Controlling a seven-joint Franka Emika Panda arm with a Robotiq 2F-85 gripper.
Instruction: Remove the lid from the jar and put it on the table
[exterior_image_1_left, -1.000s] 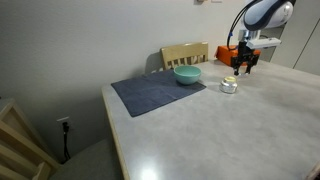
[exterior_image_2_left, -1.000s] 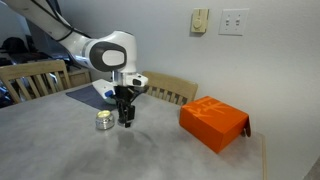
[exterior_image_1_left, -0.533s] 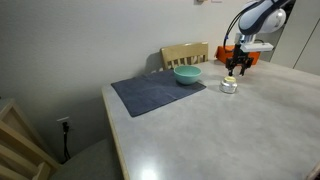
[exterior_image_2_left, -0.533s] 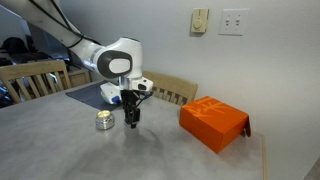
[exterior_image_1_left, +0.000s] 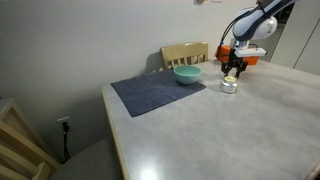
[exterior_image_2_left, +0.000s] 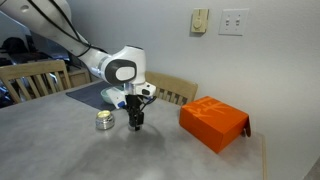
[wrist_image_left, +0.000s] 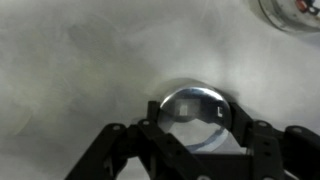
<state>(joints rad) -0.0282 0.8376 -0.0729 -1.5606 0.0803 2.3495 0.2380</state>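
The small round silvery lid (wrist_image_left: 195, 113) sits between my gripper's (wrist_image_left: 196, 128) two black fingers, which are shut on its sides, just above the pale table (wrist_image_left: 70, 60). The small silvery metal jar (exterior_image_2_left: 104, 121) stands open on the table (exterior_image_2_left: 60, 150) a short way from the gripper (exterior_image_2_left: 136, 123). In the wrist view only the jar's edge (wrist_image_left: 296, 12) shows at the top right corner. In an exterior view the gripper (exterior_image_1_left: 232, 72) hangs close by the jar (exterior_image_1_left: 229, 86); the lid is too small to make out there.
A teal bowl (exterior_image_1_left: 187, 75) stands on a blue-grey cloth mat (exterior_image_1_left: 150, 95) beside the jar. An orange box (exterior_image_2_left: 213, 122) lies on the table on the gripper's other side. Wooden chairs (exterior_image_1_left: 185, 54) stand at the table's edge.
The gripper has moved with the lid away from the jar toward the orange box, and a little lower toward the table. The jar has not moved.
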